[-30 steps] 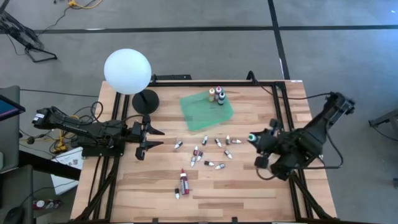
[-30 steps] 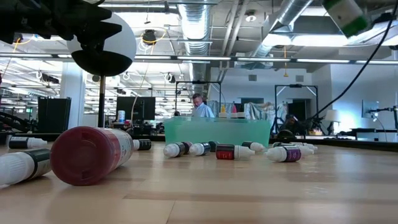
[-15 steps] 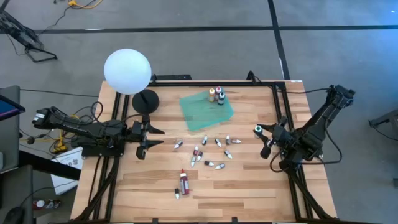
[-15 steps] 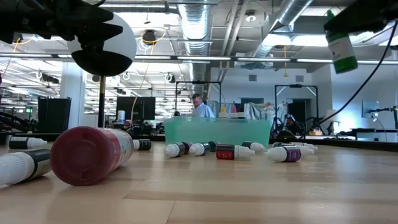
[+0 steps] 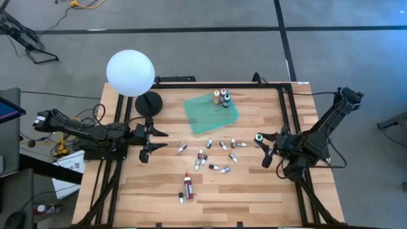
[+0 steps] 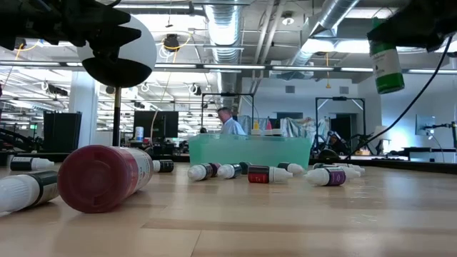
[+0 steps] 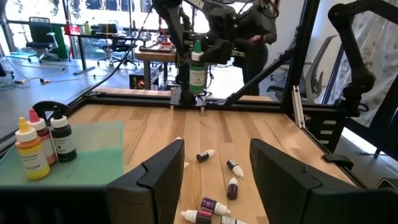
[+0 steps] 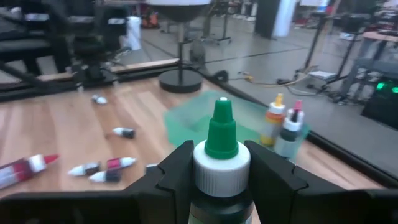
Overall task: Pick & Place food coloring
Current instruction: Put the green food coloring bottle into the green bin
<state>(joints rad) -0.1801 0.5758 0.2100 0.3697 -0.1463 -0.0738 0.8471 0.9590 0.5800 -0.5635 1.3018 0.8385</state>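
Note:
A green-capped food coloring bottle (image 8: 221, 146) is in my right gripper (image 5: 262, 145), shut on it above the table's right part. It also shows in the low view (image 6: 386, 63) and the left wrist view (image 7: 197, 65). Three more bottles (image 5: 222, 97) stand upright on the flat green tray (image 5: 206, 114). Several small droppers (image 5: 213, 156) and a red bottle (image 5: 188, 184) lie on their sides on the wood. My left gripper (image 5: 156, 141) waits open at the left, pointing toward the droppers, with nothing between its fingers (image 7: 163, 171). My right gripper pinches the bottle between its two fingers (image 8: 176, 169), at the white collar (image 8: 221, 167) just under the green cap. The fingers come in about level from the table's right side. The bottle is lifted well clear of the table and stands nearly upright, cap up.
A white globe lamp (image 5: 130, 72) on a black round base (image 5: 149, 103) stands at the far left. Black frame rails (image 5: 289, 108) run along the table's far and side edges. Bare wood lies between the droppers and the near edge. A person (image 6: 230, 123) shows far behind the table.
My right gripper has sunk toward the table with the green-capped bottle and rolled its wrist. The bottle, tilted near the low view's top edge before, now hangs lower and nearly upright. It has stayed in the grip and clear of the table.

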